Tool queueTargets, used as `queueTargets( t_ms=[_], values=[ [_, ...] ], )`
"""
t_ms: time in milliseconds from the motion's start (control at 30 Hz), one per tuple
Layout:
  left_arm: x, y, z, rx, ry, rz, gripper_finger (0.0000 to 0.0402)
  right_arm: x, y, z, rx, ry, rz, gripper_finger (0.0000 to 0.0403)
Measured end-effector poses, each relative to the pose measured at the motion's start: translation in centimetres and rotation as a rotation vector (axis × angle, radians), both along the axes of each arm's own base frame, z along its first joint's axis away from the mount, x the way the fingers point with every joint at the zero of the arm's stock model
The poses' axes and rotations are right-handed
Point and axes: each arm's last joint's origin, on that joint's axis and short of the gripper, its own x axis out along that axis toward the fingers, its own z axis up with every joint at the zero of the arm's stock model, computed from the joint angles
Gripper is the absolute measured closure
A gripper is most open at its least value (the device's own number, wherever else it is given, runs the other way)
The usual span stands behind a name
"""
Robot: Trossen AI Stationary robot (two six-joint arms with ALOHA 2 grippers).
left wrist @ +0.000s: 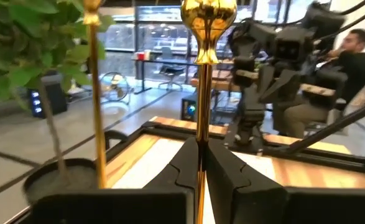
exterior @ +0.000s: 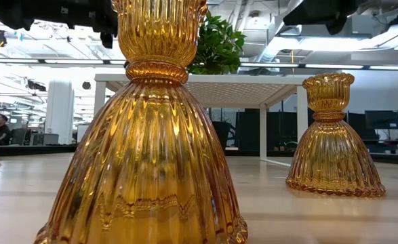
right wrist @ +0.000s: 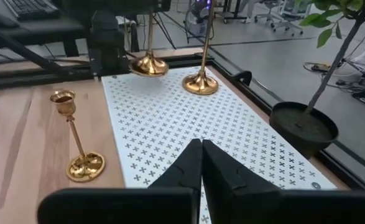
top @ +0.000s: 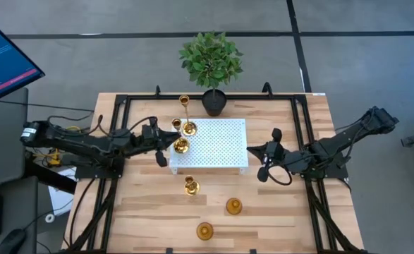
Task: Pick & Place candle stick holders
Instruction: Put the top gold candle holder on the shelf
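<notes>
My left gripper (top: 168, 145) is shut on a gold candle stick holder with a thin stem (left wrist: 202, 81) at the left edge of the white perforated platform (top: 217, 141). A taller thin-stemmed holder (top: 187, 127) stands on its round base on the platform just beyond it. A third gold holder (right wrist: 76, 140) stands on the wooden table near the platform. Two squat amber ribbed holders (exterior: 144, 149) (exterior: 333, 139) stand at the table's near side. My right gripper (top: 264, 161) is shut and empty at the platform's right edge. My left gripper pinches the holder's thin stem (left wrist: 201, 134) between its two fingers, below the bulb at the top (left wrist: 208, 12). The fingers come level from the table's left side and lie across the stem. The holder stands upright, its round base (right wrist: 148, 65) at the platform's surface; whether it rests there I cannot tell.
A potted green plant (top: 211, 63) stands at the table's far edge behind the platform. The platform stands on legs above the table. Black frame rails run along the table's left, right and far sides. A seated person (left wrist: 356, 56) shows beyond the table.
</notes>
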Motion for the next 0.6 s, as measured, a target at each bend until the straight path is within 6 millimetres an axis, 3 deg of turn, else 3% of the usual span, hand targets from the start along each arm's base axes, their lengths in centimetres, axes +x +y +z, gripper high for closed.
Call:
queueTargets(
  t_ms=[600],
  values=[
    [0.9,0.2,-2.1,-0.051,0.072,0.087,0.039,0.0,0.0,0.0,0.005,-0.009,0.001,0.0402]
  ],
)
